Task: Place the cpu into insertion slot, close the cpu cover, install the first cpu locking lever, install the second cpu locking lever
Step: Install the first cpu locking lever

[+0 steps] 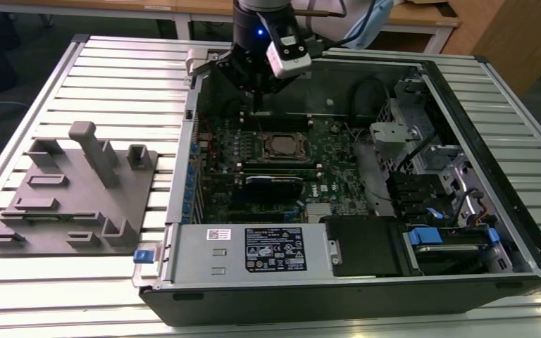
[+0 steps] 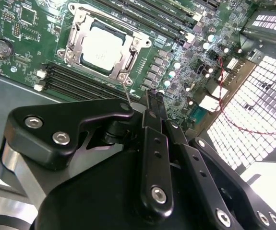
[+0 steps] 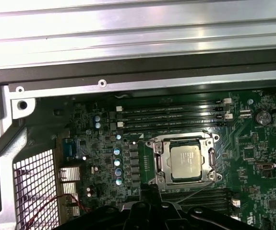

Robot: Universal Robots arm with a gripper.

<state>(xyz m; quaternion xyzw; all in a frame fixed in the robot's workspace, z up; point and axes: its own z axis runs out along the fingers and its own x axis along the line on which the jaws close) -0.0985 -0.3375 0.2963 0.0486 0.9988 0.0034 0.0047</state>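
Observation:
The cpu (image 2: pixel 102 48) lies flat in the insertion slot (image 2: pixel 138 44), its dull silver top showing through the window of the cpu cover (image 2: pixel 76 42), which lies down over it. Both wrist views show this; in the first wrist view the cpu (image 3: pixel 186 162) sits inside the silvery cover frame (image 3: pixel 162 162). A thin wire lever (image 2: pixel 126 92) sticks up at the socket's corner. My gripper (image 2: pixel 154 100) hangs above the board beside the socket, fingers shut together with nothing seen between them. In the exterior view the gripper (image 1: pixel 256 102) hovers just behind the socket (image 1: pixel 280 146).
The green motherboard lies in an open computer case (image 1: pixel 496 141) on a slatted table. Black memory slots (image 3: pixel 171 112) run beside the socket. A power supply box (image 1: pixel 270 248) sits at the case front and a grey fixture block (image 1: pixel 73 201) stands on the exterior view's left.

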